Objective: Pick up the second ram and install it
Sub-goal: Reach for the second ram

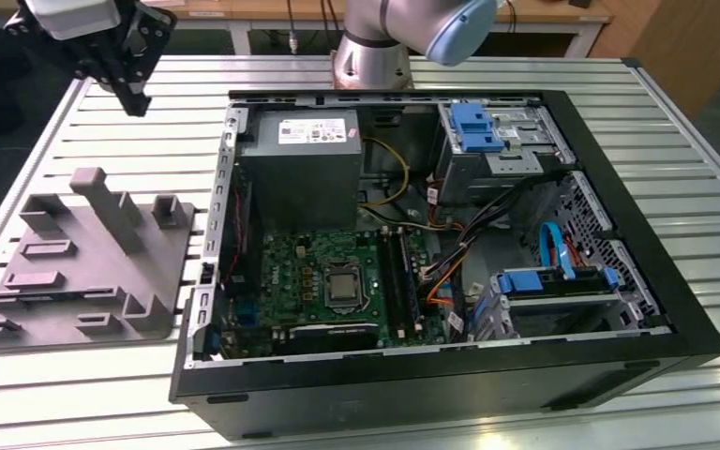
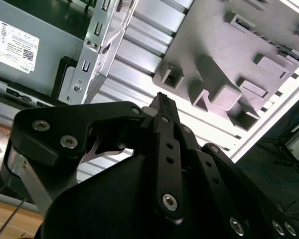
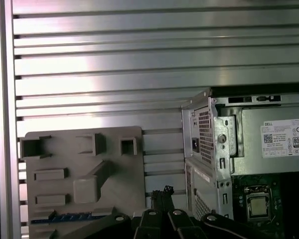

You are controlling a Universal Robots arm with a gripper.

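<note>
The second ram (image 3: pixel 65 217) shows in the first wrist view as a thin dark blue strip standing on edge in a slot of the grey holder block (image 3: pixel 84 179). That block (image 1: pixel 85 262) lies on the table at the exterior view's left, beside the open computer case (image 1: pixel 448 244). My gripper (image 1: pixel 138 101) hangs high over the table's far left corner, well above and behind the block. Its fingertips (image 3: pixel 162 191) meet with nothing between them, and the second wrist view shows them (image 2: pixel 162 99) closed to one point. The green motherboard (image 1: pixel 335 281) with its long black slots (image 1: pixel 396 272) lies inside the case.
The case walls (image 1: pixel 217 234) rise beside the holder block. Inside are a grey power supply (image 1: pixel 300 169), drive cages with blue clips (image 1: pixel 486 131) and loose cables (image 1: pixel 460 244). The arm's base (image 1: pixel 373 56) stands behind the case. The slatted table (image 1: pixel 110 122) ends near the block.
</note>
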